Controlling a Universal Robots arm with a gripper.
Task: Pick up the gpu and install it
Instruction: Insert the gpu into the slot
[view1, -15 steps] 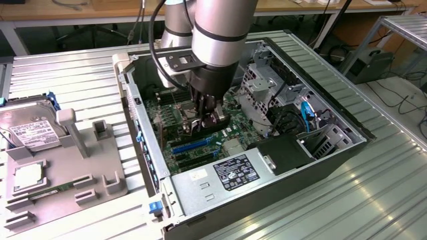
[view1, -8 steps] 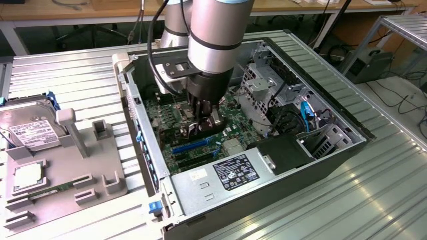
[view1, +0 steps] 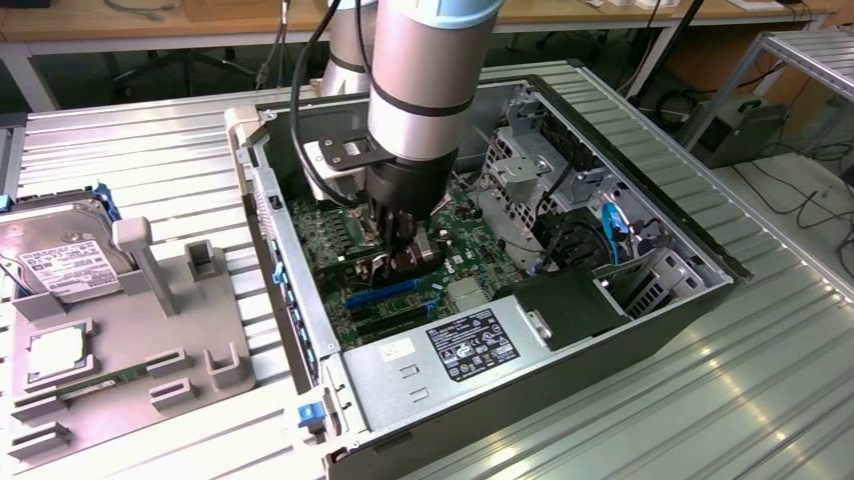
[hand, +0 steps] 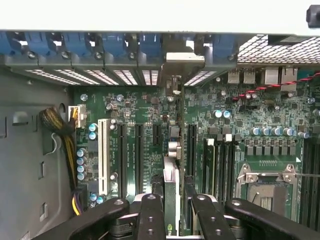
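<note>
The arm reaches down into the open computer case, which lies on its side on the ribbed metal bench, and its pincer sits low over the green motherboard inside that case. In the wrist view the pincer is closed on the gpu, one black finger on each face of the thin card, which stands on edge between them. The card runs straight away from the pincer toward the case's rear wall, and its silver bracket stands at the slotted rear openings, just beside the row of blue slot clips. The card's lower edge is down among the long black expansion slots on the motherboard, in line with one of them; whether it is fully seated cannot be told. Beside that slot on one side lies a white slot, and on the other side the memory sticks and the empty processor socket. In the exterior view the gpu shows as a dark strip under the pincer, near a blue slot and above the labelled power supply at the case's near end. To the exterior view's left of the case, a grey holder tray on the bench carries a hard drive with a white label.
</note>
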